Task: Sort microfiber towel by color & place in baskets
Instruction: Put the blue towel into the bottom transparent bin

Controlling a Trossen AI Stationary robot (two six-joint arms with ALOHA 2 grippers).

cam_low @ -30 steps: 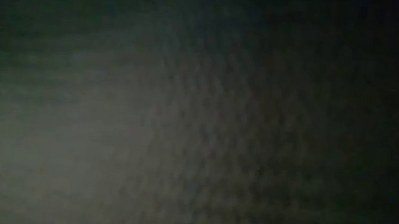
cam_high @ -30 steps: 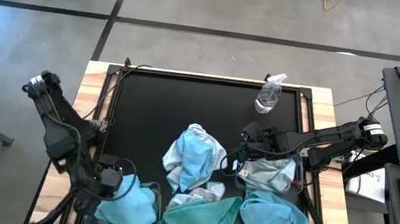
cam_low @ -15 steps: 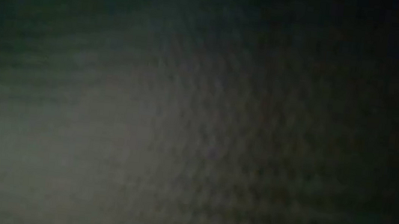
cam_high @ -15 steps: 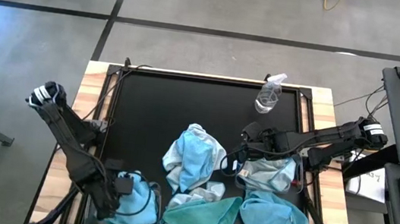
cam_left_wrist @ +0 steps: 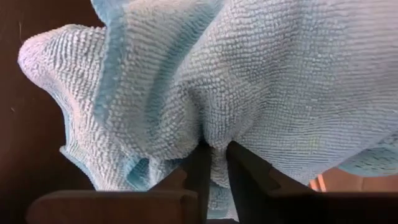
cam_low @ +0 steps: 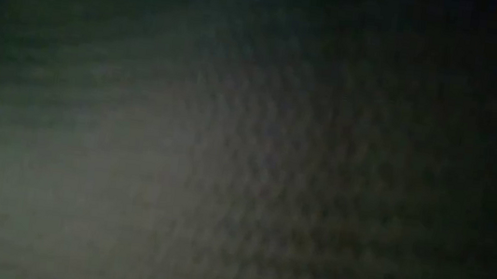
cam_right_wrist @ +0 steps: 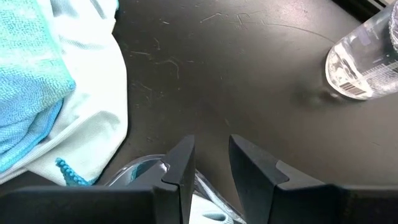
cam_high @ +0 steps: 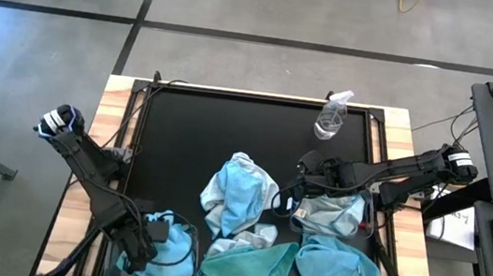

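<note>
While the low view is filled by a dark grey blur in which nothing can be made out, the high view shows the black table (cam_high: 228, 136) from above with several microfiber cloths gathered along its near edge. Five separate heaps can be counted, though how many cloths each holds cannot be told.

A sky-blue towel (cam_high: 167, 246) lies bunched at the near left corner, under the left gripper (cam_high: 145, 239). A blue-and-whitish heap (cam_high: 238, 194) sits near the middle. A teal towel (cam_high: 249, 268) is spread at the near edge, cut off by the bottom of the picture. A second sky-blue towel (cam_high: 336, 267) lies at the near right, and a pale whitish towel (cam_high: 331, 214) is heaped just behind it, under the right gripper (cam_high: 293, 200).

One clear spray bottle (cam_high: 332, 118) stands at the far right of the table, well apart from the cloths. The clear rim of a basket shows under the right gripper, around the pale towel.

Seen from the left wrist, the sky-blue towel (cam_left_wrist: 249, 93) is looped, ribbed pile, folded and creased, and a fold of it is pinched between the left gripper's (cam_left_wrist: 214, 168) narrowly parted fingers (cam_left_wrist: 245, 174).

Seen from the right wrist, the right gripper (cam_right_wrist: 208, 162) is held partly open above the tabletop, grasping nothing, with pale cloth (cam_right_wrist: 93, 130) beside it.
</note>
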